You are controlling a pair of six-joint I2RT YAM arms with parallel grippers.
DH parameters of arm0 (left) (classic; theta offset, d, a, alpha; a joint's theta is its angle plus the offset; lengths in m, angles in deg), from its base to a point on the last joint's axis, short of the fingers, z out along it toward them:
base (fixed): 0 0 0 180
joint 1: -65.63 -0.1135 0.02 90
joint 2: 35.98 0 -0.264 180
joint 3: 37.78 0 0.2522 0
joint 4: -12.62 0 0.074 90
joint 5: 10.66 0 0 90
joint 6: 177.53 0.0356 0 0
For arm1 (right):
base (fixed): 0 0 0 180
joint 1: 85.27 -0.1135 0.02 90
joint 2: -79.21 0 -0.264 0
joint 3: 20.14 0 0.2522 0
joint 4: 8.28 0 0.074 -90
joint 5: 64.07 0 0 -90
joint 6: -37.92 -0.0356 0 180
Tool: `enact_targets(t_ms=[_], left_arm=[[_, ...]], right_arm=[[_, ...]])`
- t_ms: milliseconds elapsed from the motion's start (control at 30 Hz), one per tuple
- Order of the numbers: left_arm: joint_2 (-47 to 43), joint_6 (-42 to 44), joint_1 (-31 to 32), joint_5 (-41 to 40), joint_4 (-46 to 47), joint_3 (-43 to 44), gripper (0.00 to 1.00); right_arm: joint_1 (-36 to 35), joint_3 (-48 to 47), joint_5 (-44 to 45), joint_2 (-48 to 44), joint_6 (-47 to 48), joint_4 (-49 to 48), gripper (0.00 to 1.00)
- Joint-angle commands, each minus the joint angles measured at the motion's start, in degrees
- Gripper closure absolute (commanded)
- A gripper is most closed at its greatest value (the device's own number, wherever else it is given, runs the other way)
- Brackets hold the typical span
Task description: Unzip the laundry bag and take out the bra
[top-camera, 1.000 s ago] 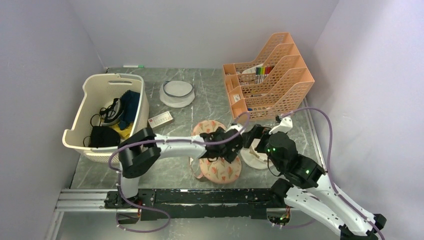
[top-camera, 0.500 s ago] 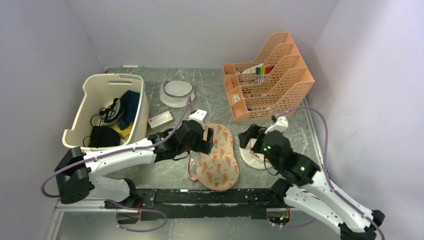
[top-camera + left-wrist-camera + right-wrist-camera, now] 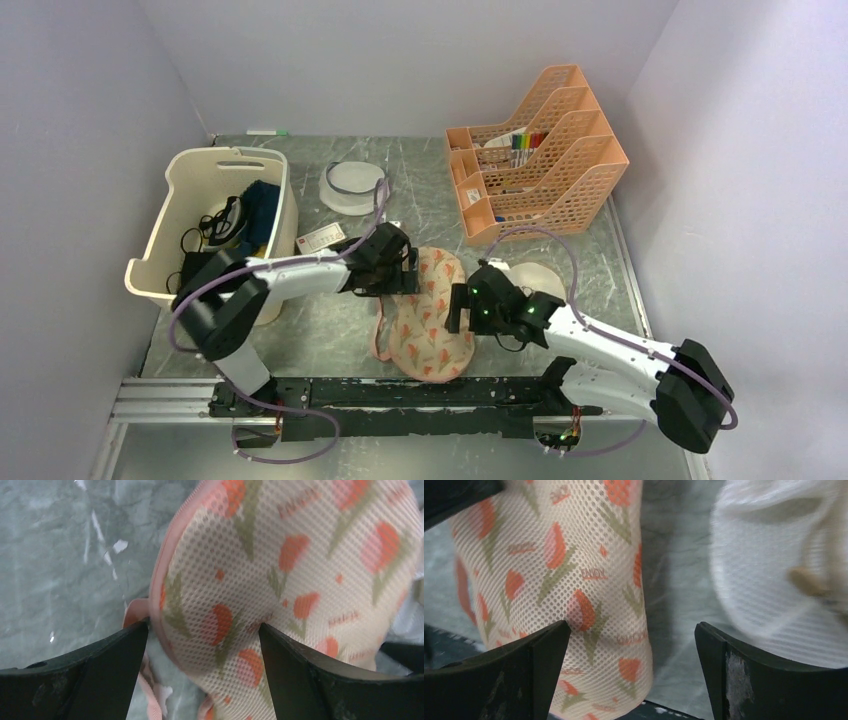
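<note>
The laundry bag (image 3: 430, 318), a peach mesh pouch with a red floral print, lies flat on the grey table between both arms. My left gripper (image 3: 410, 270) is open at its upper left lobe. In the left wrist view the bag (image 3: 300, 570) fills the middle and right of the frame, and its pink zip edge (image 3: 159, 580) runs between the spread fingers of the gripper (image 3: 202, 630). My right gripper (image 3: 458, 306) is open at the bag's right side. In the right wrist view the bag's rounded edge (image 3: 574, 580) sits inside the open gripper (image 3: 633, 630). The bra is hidden.
A cream slotted basket (image 3: 215, 225) with dark clothes stands at the left. At the back are a white bowl (image 3: 353, 185) and an orange file rack (image 3: 540, 155). A small card (image 3: 320, 238) lies near the basket. A pale round object (image 3: 535, 275) lies right of the bag.
The left gripper drew back from over the bag's middle to its upper left lobe. The right arm came down and leftward from above the pale round object to the bag's right edge.
</note>
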Motion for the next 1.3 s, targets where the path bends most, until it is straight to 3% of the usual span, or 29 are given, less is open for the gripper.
enact_targets(t_ms=[0,100,200,267,467,600,767,900,1100,1267], left_arm=[[5.7,2.4,-2.3,5.5,1.0,8.7,0.06],[6.2,6.2,-3.3,4.1,-1.6,13.9,0.06],[4.3,9.8,-4.3,-0.5,-7.2,18.0,0.06],[1.2,11.7,-4.6,-5.0,-10.4,18.7,0.06],[-11.3,12.6,-4.7,-11.6,-18.1,14.7,0.06],[-20.4,9.9,-4.7,-7.5,-19.5,7.8,0.06],[-25.0,7.3,-3.7,0.6,-16.3,2.2,0.06],[-22.3,5.3,3.1,-2.8,-15.1,4.4,0.06],[-10.7,4.8,10.8,-5.5,-11.5,9.9,0.06],[1.4,9.5,18.1,-13.6,-13.4,20.5,0.06]], right_arm=[[-2.6,6.8,-15.9,-2.0,-6.4,-18.7,0.03],[-5.9,10.8,-22.3,-1.3,-10.1,-39.7,0.06],[-7.4,8.0,-22.7,1.2,-7.3,-43.8,0.06],[-7.5,3.1,-21.5,2.6,-3.3,-39.8,0.06],[-7.4,-3.4,-2.3,-3.2,4.7,-20.2,0.01],[-7.4,-3.3,6.5,-12.1,7.0,-12.7,0.00],[-7.4,-6.1,16.1,-22.2,5.9,-3.7,0.00],[-7.4,-9.1,18.4,-29.6,8.9,-1.2,0.00],[-7.3,-13.8,19.1,-37.8,12.6,0.0,0.00],[-7.4,-13.9,19.0,-42.9,12.4,1.0,0.00]])
